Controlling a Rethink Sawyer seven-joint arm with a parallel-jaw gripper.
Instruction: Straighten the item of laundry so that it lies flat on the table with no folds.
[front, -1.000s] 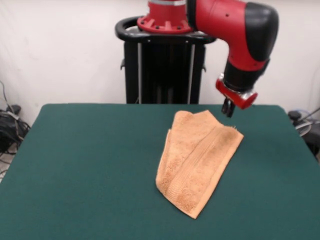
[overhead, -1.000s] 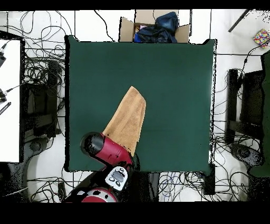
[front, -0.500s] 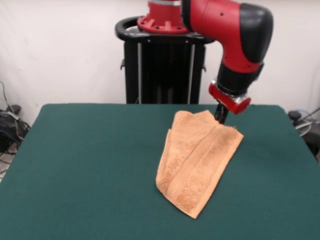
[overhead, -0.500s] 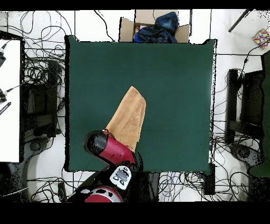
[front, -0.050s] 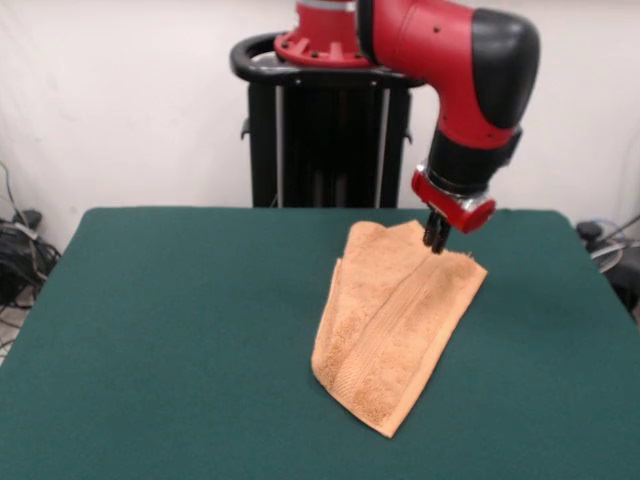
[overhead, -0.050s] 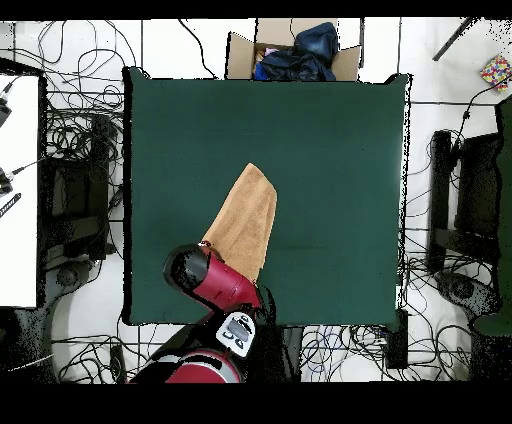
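We see black end effector (front, -0.050s: 436, 240) over far right corner of folded light orange terry-cloth towel (front, -0.050s: 395, 325) | long axis runs near-left on dark green felt desk (front, -0.050s: 180, 330) | grasp state: cannot tell

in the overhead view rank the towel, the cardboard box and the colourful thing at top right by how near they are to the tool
The tool is hidden under the arm in the overhead view.
1. towel, right by it.
2. cardboard box, beyond the table's far edge.
3. colourful thing, top-right corner.

The hand towel (front, -0.050s: 395, 320) is nubby, matt orange terry cloth; the table (front, -0.050s: 180, 340) wears matt green felt; the arm's (front, -0.050s: 470, 70) shell is glossy plastic.
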